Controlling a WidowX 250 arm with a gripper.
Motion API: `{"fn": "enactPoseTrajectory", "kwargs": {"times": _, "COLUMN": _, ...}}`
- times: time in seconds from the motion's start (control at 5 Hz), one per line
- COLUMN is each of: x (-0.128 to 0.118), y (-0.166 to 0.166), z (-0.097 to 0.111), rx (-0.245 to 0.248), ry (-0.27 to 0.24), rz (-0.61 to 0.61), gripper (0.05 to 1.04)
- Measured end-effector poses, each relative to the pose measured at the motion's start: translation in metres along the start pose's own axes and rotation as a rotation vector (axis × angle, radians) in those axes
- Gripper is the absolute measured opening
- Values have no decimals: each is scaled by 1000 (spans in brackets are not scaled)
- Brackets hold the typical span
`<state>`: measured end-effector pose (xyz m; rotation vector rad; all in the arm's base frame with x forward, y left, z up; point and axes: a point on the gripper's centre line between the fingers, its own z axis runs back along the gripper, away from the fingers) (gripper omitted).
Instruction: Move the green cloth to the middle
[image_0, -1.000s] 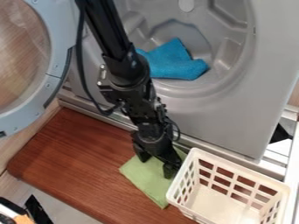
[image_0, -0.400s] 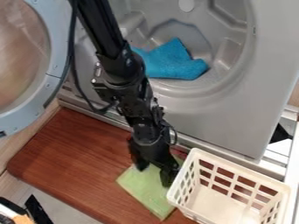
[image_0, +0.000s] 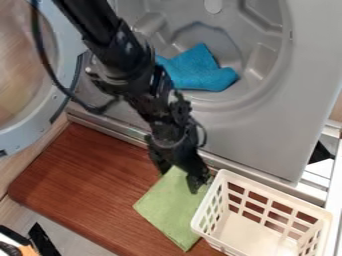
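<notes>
- Cloth (image_0: 167, 210), green, lying on the brown wooden worktop (image_0: 80, 185), beside the white basket (image_0: 274, 192).
- Gripper (image_0: 179, 181) over the cloth's upper end, its fingers spread apart.
- Arm (image_0: 143, 77) slanting down from the view's top edge, in front of the grey machine (image_0: 247, 135).
- Blue cloth (image_0: 200, 75) inside the machine's round opening.
- Round door (image_0: 27, 132) swung open at the view's left.

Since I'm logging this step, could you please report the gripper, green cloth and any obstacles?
Gripper open. Green cloth spread on brown board, below gripper. White basket close beside cloth, possibly crowding.
</notes>
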<state>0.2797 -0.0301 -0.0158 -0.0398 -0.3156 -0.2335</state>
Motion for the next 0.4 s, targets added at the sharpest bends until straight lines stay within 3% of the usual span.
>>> {"fn": "enactPoseTrajectory", "kwargs": {"times": 0.2, "x": 5, "y": -6, "z": 15, "rx": -6, "ry": -36, "rz": -6, "gripper": 1000}}
{"fn": "enactPoseTrajectory", "kwargs": {"times": 0.4, "x": -1, "y": -8, "z": 14, "rx": -10, "ry": -34, "rz": 31, "gripper": 1000}}
